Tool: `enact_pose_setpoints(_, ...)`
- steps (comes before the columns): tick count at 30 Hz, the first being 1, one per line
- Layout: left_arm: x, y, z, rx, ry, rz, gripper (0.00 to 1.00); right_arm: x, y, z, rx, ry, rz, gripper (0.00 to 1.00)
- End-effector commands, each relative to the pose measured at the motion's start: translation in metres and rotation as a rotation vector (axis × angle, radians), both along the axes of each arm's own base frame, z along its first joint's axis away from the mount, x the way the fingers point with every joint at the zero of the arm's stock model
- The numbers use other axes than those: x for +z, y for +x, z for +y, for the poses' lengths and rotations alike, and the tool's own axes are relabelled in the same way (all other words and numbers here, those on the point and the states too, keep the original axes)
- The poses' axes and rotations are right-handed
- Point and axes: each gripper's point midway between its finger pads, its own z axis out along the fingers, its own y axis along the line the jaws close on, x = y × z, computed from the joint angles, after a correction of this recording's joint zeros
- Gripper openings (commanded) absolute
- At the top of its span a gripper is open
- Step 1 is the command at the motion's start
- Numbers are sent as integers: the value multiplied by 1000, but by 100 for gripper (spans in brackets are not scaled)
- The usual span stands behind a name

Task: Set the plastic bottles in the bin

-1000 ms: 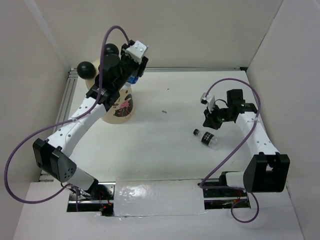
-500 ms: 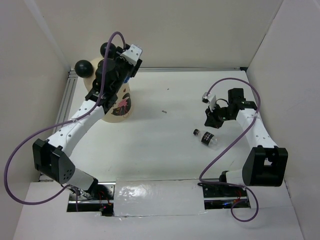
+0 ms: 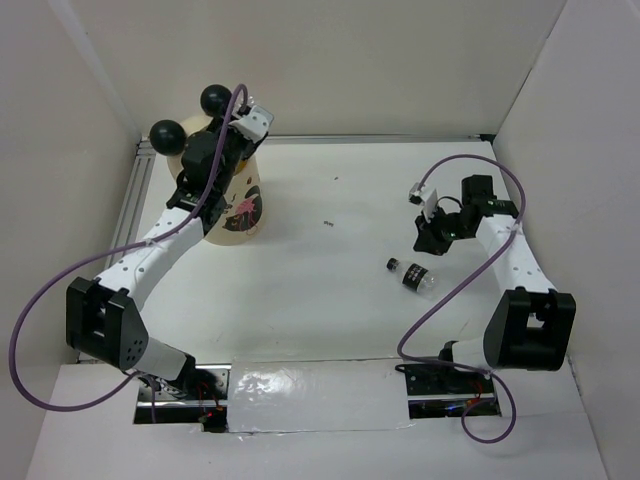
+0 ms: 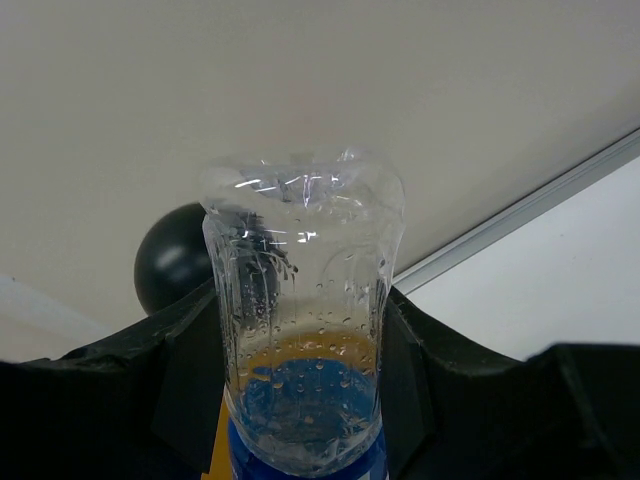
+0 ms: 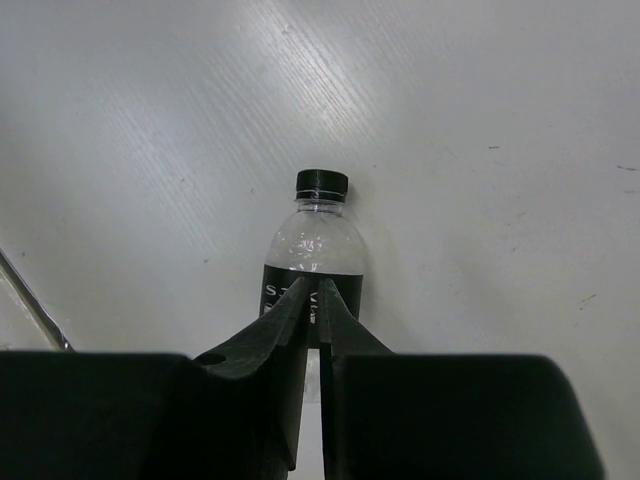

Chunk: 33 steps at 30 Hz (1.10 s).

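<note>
Your left claw (image 4: 303, 410) grips a clear, blue-labelled bottle (image 4: 300, 300) right over the bin (image 3: 240, 210), beside its black ear (image 4: 170, 265). Your right claw (image 5: 312, 300), pinched nearly closed and empty, hovers over the worktop (image 3: 320, 290) near a black-labelled bottle (image 5: 315, 250) lying on its side, not touching it.

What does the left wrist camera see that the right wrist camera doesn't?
Only the left wrist view: a clear blue-label bottle gripped in the left gripper, with a black ball ear behind it.
Only the right wrist view: a black-label bottle lying on the white table, beyond the tips of the shut right gripper.
Both: each shows its own black gripper at the bottom and one plastic bottle.
</note>
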Motion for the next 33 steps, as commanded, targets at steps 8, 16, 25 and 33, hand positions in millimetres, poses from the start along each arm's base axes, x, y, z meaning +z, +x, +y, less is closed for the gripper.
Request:
enact_pose_setpoints(8,30,-10,24,84,11,-156,97,14,8,-2,21,7,-23,51)
enact_pose_setpoints(16,88,-40,2,5,-63,-216,100,13,6,-2,36,0,-25,74)
enact_pose_setpoints(25,70,-148,-87,-420,-265,48,100,4,-16,-23,1,-129,65,78)
enact_pose_setpoints(33,-53,-210,-103,-431,-378,323,100,-30,-40,-23,-8,-222,137,85)
